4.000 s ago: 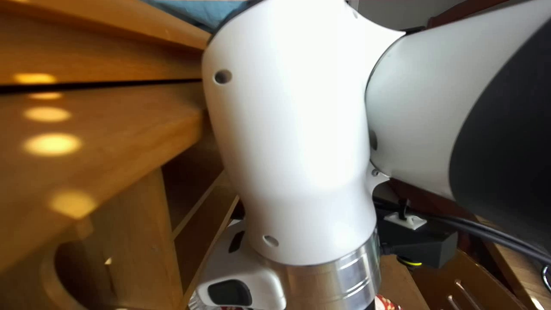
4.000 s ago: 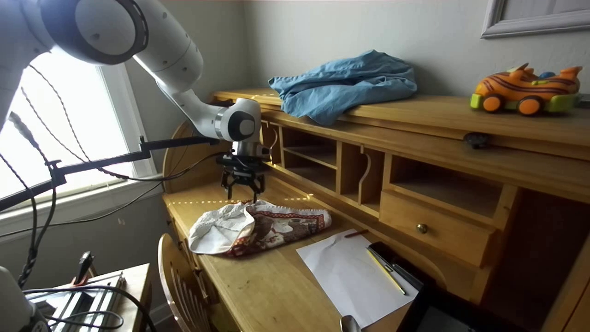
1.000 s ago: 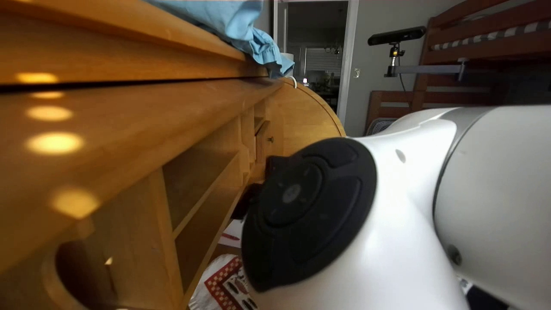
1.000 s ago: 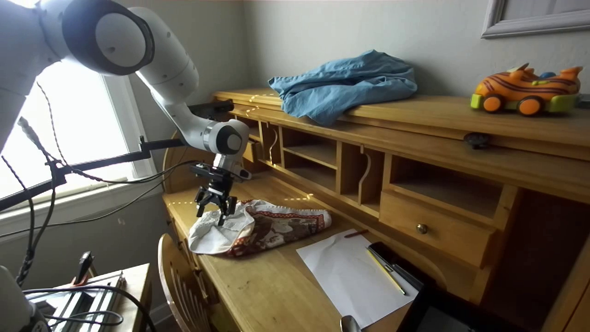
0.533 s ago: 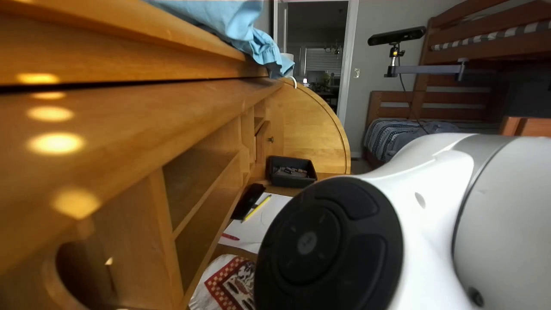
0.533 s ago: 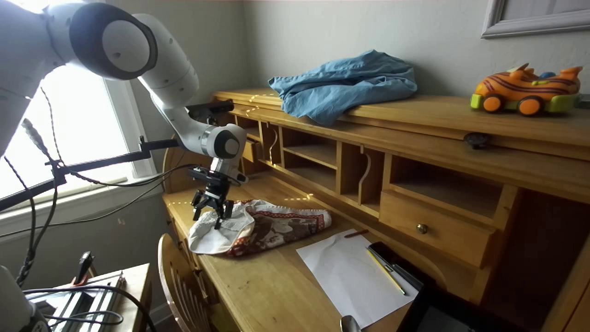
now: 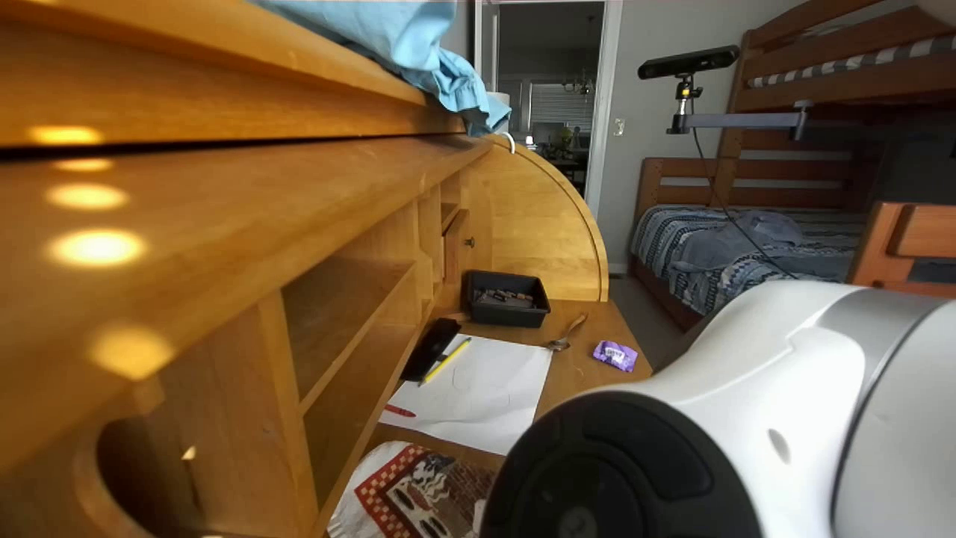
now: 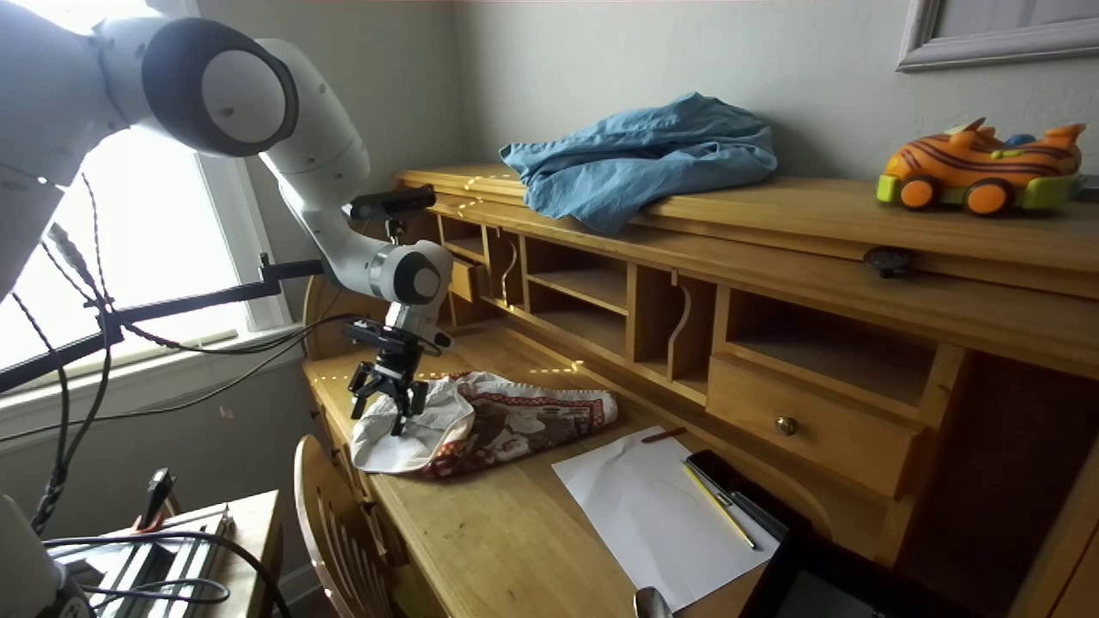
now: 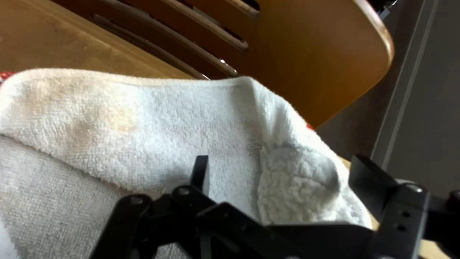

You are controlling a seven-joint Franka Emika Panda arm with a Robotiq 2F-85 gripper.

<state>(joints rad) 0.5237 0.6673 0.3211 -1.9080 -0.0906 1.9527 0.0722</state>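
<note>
Wrist view: gripper (image 9: 278,169) spread wide, nothing held, over a towel (image 9: 161,126) lying on the desk (image 9: 61,43). White terry up; a puckered fold (image 9: 298,180) shows between the fingertips. Chair (image 9: 305,54) just off the desk's front edge. My read: light, floppy, pile gives decent friction, nothing fragile. I'd take hold at that fold; flat terry would probably slip out of a pinch.

In an exterior view: towel is bunched near one end of the desk, printed part (image 8: 524,425) on the side away from the gripper. Fingertip contact: can't tell. Paper (image 8: 635,506) and yellow pencil (image 8: 719,506) farther along the desk.

In an exterior view: the gripper is out of frame. Towel's red-checked border (image 7: 388,472) visible on the desk; black bin (image 7: 511,315) and purple packet (image 7: 615,356) toward the desk's opposite end.
</note>
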